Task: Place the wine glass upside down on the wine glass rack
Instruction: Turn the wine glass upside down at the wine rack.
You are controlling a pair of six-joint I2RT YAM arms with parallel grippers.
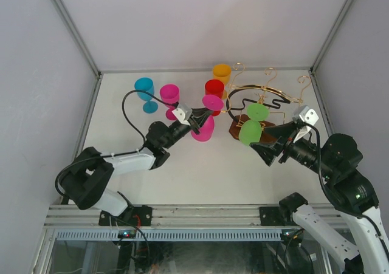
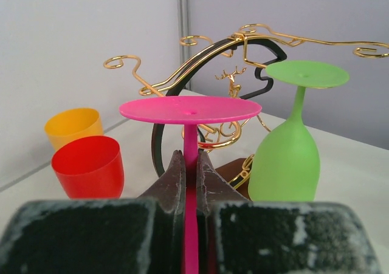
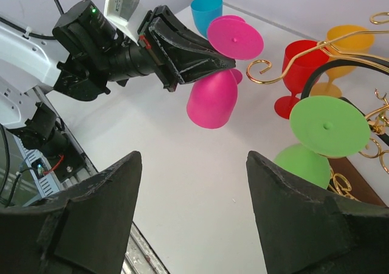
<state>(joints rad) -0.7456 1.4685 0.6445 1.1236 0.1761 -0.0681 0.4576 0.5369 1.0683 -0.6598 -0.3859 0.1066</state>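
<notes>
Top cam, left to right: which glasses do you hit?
blue glass → standing pink glass → held pink glass → green glass. Red glass and orange glass skipped: they overlap the held one.

Pink wine glass (image 2: pixel 190 110) is reading as smooth opaque plastic, its foot disc giving off a soft satin sheen. Green wine glass (image 2: pixel 285 161) is showing the same plastic, a touch glossier on the bowl. Red cup (image 2: pixel 88 164) and orange cup (image 2: pixel 72 125) are looking like satin plastic too. Wine glass rack (image 2: pixel 182 76): gold wire is gleaming like polished metal; black loop is carrying a semi-gloss coat. Rack base (image 2: pixel 234 168) is appearing as dark brown wood, possibly varnished, mostly hidden. Jaws of the left gripper (image 2: pixel 191 161) are showing dark, matt, scuffed faces; the blocks behind them are looking rough and speckled. Table (image 1: pixel 182 171) is reading white, matt, smooth.
</notes>
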